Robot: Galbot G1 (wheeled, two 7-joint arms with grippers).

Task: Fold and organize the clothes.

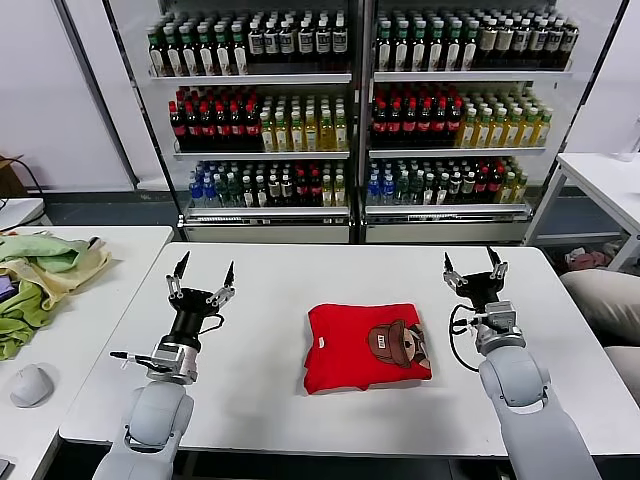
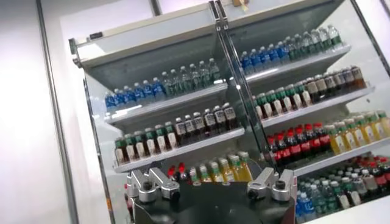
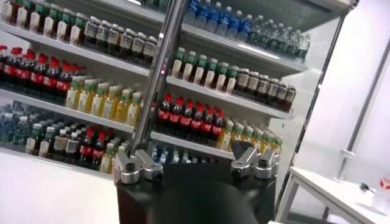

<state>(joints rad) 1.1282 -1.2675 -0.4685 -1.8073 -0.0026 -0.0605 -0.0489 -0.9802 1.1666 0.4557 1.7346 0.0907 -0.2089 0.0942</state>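
The clothes, one bright red T-shirt (image 1: 366, 346), lie folded into a compact rectangle at the middle of the white table (image 1: 270, 380), with the cartoon figure in a brown hat facing up. My left gripper (image 1: 205, 270) stands open to the shirt's left, raised off the table with its fingers pointing up. To the shirt's right my right gripper (image 1: 474, 265) is open too, also pointing up. Neither touches the shirt, and nothing is between their fingers. Both wrist views look at the drinks shelves; the shirt is absent from them.
Glass-fronted shelves of bottled drinks (image 1: 350, 110) stand behind the table. Pale green and yellowish cloths (image 1: 40, 275) and a mouse (image 1: 30, 384) lie on a second table at the left. Another white table (image 1: 605, 185) stands at the far right.
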